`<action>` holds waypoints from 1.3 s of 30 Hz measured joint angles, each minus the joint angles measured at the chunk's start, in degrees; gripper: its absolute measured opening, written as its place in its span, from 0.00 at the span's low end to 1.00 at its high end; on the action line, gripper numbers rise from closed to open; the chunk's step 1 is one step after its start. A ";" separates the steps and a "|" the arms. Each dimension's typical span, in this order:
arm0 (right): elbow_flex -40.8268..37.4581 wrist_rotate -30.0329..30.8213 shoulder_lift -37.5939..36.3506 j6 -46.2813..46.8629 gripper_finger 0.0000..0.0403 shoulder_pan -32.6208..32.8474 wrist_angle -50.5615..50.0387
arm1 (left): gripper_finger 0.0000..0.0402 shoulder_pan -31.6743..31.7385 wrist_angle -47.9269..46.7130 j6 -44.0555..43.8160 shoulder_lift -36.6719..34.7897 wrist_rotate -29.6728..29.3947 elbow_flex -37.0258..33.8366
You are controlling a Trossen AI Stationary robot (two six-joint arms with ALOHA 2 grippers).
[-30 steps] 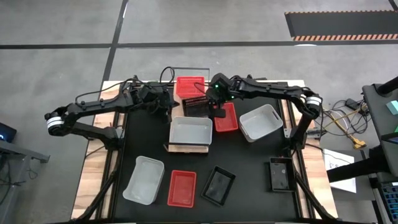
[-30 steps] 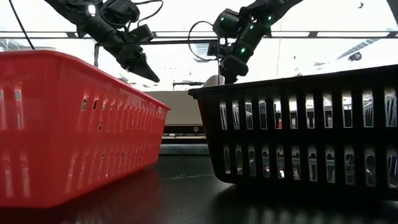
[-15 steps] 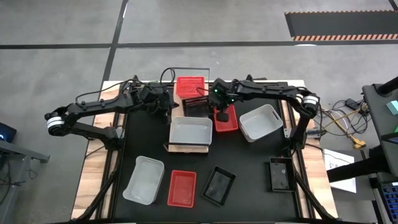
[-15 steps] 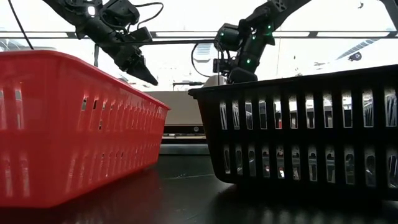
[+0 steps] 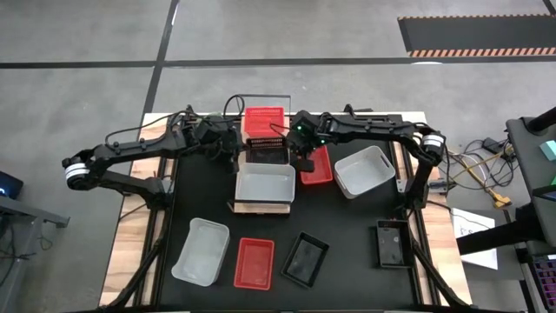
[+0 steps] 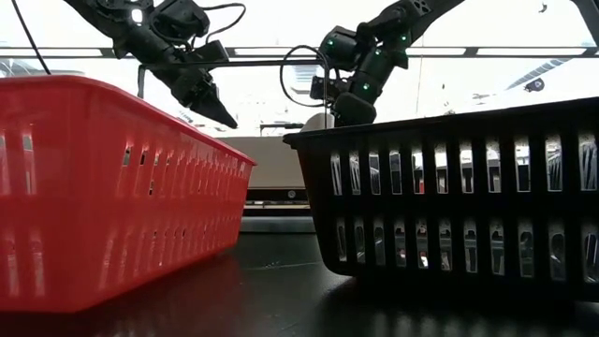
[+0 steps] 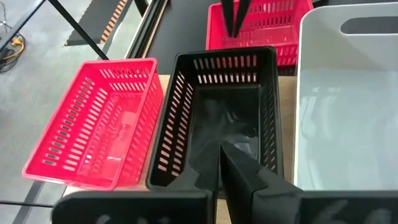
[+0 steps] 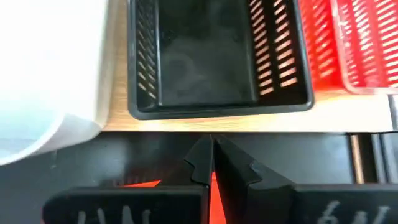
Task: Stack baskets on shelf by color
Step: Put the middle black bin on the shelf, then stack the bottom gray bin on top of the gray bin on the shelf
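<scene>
On the wooden shelf (image 5: 261,207), red basket (image 5: 264,119), black basket (image 5: 267,156) and white basket (image 5: 265,183) sit side by side, walls nearly touching. The left gripper (image 5: 233,153), fingers pressed together and empty, hangs just beside the black basket's left wall. The right gripper (image 5: 301,161), also closed and empty, hovers beside its right rim, above a second red basket (image 5: 318,167) on the table (image 5: 347,228).

The red basket (image 7: 96,121) and black basket (image 7: 217,112) are slotted, slightly glossy plastic. The white basket (image 7: 348,99) looks smooth. The shelf (image 8: 249,123) is light matt wood.
</scene>
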 joint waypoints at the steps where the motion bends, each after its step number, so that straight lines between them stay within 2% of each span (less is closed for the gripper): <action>1: 0.00 -0.05 0.00 0.47 0.02 -0.15 -0.08 | 0.00 0.00 -0.58 0.00 0.00 0.00 0.00; 7: -0.43 -0.29 0.98 0.38 0.02 -0.24 1.90 | 0.00 0.04 -3.71 -0.99 -0.04 -0.55 0.05; 15: -0.48 -1.24 2.12 -0.39 0.02 0.20 6.47 | 0.00 0.20 -12.79 -1.31 -1.12 -11.70 0.23; 27: -0.52 -1.18 0.43 -1.18 0.02 0.27 5.58 | 0.00 0.17 -13.14 -1.92 0.05 -12.12 -1.01; 34: -0.75 0.72 -6.31 -1.37 0.02 0.62 -0.12 | 0.00 -2.54 -22.00 -12.63 -4.90 -12.17 2.84; 39: -3.64 1.60 -13.07 -1.18 0.02 2.28 -0.16 | 0.00 -10.98 -26.79 -21.30 -9.34 -12.40 4.46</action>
